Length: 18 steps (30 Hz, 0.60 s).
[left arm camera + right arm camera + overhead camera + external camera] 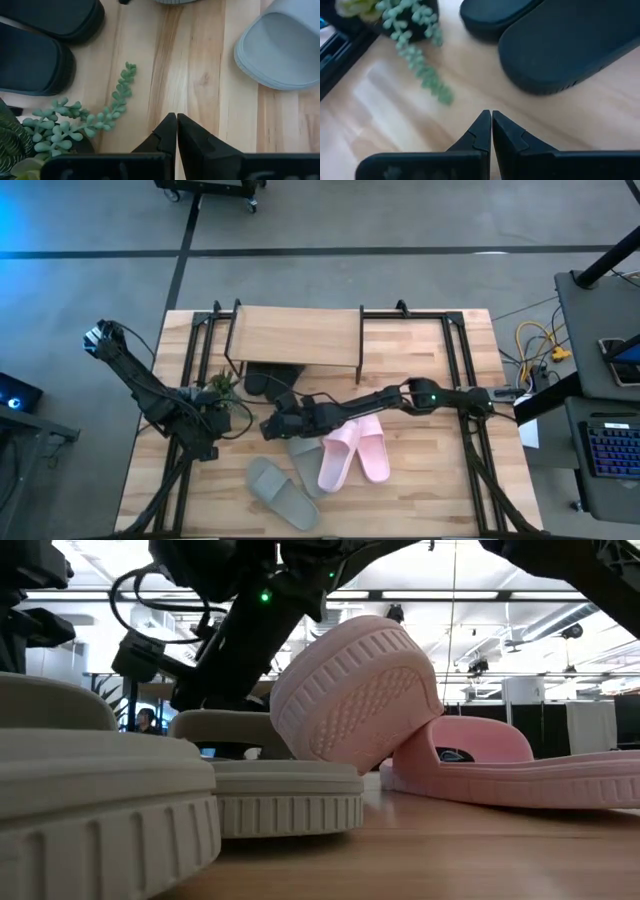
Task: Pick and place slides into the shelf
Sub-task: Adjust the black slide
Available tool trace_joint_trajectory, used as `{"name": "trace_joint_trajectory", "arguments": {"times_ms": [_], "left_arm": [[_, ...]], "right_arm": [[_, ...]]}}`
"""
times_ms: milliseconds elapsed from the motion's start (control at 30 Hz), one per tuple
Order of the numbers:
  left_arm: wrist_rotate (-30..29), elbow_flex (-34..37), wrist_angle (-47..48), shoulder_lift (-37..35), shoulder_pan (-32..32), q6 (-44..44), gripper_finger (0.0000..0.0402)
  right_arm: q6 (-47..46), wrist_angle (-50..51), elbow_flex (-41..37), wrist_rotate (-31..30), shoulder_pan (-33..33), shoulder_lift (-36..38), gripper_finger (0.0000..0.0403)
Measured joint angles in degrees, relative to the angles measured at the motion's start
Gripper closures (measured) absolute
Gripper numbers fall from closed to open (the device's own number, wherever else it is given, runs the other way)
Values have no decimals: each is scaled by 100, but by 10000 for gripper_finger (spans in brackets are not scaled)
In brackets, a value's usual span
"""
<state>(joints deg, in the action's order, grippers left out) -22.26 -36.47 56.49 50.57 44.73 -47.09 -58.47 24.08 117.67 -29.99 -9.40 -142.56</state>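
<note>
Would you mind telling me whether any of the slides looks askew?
Yes: one pink slide is tipped up, sole showing, leaning against a grey-green slide and over the other pink slide, which lies flat on the table.

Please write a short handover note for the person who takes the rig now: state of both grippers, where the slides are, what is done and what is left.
Left gripper: shut, empty, over the table beside the small plant.
Right gripper: shut, empty, near the black slides.
Black pair: on the table at the front edge of the shelf, partly under it.
Pink pair: on the table in front, one slide leaning on the other.
Grey-green pair: on the table in front, beside the pink pair.
Done: apparently the black pair.
Left: apparently the four pink and grey-green slides.
</note>
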Motion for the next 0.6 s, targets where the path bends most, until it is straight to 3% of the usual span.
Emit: {"name": "trace_joint_trajectory", "arguments": {"times_ms": [267, 600], "left_arm": [[-103, 0, 6, 2, 0, 11, 402], [-216, 7, 4, -9, 0, 259, 402]], "right_arm": [[469, -66, -143, -76, 114, 0, 394], [707, -37, -363, -767, 348, -11, 394]]}}
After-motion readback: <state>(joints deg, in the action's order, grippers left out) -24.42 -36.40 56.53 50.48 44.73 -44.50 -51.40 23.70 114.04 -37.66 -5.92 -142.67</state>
